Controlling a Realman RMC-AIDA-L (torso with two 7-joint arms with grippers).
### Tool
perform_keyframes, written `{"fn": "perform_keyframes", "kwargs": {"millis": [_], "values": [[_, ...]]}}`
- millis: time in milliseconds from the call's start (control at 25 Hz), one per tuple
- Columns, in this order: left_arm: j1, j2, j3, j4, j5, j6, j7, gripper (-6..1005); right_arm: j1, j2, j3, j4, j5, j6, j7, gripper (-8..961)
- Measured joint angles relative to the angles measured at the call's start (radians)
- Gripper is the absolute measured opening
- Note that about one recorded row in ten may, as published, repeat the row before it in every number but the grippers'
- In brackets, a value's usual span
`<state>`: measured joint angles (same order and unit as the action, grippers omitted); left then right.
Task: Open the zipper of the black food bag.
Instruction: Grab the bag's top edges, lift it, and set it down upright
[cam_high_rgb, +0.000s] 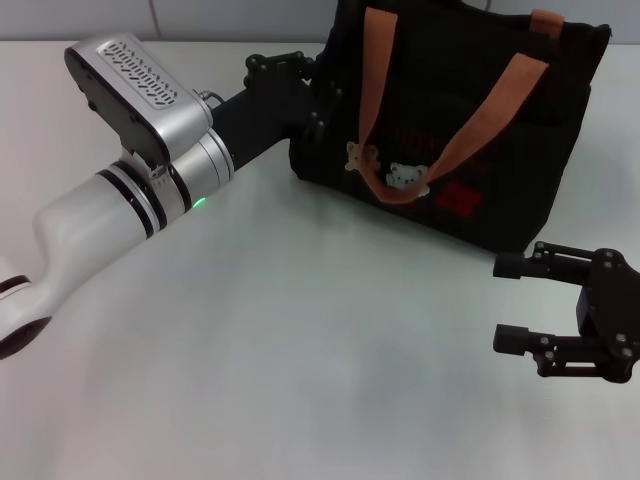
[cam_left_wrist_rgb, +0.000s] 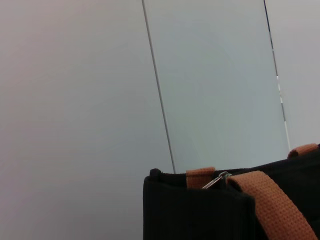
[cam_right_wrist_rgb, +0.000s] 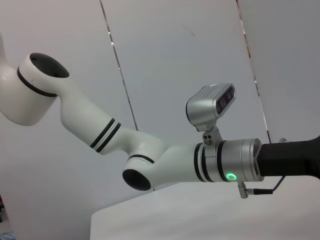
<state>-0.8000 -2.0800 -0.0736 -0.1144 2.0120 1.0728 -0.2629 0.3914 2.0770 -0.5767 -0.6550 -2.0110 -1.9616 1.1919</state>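
Note:
The black food bag stands upright at the back right of the white table, one orange handle drooping over the front with the bear patches. My left gripper is pressed against the bag's left end, near its top edge. In the left wrist view the bag's top corner fills the lower part, with a small metal zipper pull lying on top next to an orange strap. My right gripper hovers open and empty just in front of the bag's right front corner.
The white table spreads out in front of the bag. A pale panelled wall stands behind it. The left arm stretches across the table's left half toward the bag.

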Motion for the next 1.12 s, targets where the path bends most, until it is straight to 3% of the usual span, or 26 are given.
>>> {"fn": "perform_keyframes", "kwargs": {"millis": [240, 560, 720, 840, 960, 1120], "values": [[0.017, 0.002, 0.011, -0.002, 0.028, 0.057, -0.007, 171, -0.002, 0.000, 0.000, 0.000, 0.000, -0.007, 0.000, 792], [0.089, 0.009, 0.012, 0.011, 0.099, 0.278, -0.024, 148, -0.014, -0.007, 0.078, -0.009, 0.108, -0.123, 0.053, 792], [0.089, 0.013, 0.014, 0.096, 0.117, 0.399, -0.066, 149, -0.019, -0.031, 0.166, -0.052, 0.210, -0.149, 0.167, 791], [0.080, 0.012, 0.024, 0.178, 0.120, 0.490, -0.091, 146, -0.010, -0.034, 0.205, -0.127, 0.225, -0.121, 0.273, 791], [0.061, 0.012, 0.046, 0.298, 0.120, 0.615, -0.110, 137, 0.003, -0.020, 0.210, -0.260, 0.229, -0.086, 0.360, 791], [0.041, 0.010, 0.105, 0.390, 0.118, 0.685, -0.121, 137, 0.017, -0.004, 0.200, -0.350, 0.230, -0.020, 0.419, 791]]}}
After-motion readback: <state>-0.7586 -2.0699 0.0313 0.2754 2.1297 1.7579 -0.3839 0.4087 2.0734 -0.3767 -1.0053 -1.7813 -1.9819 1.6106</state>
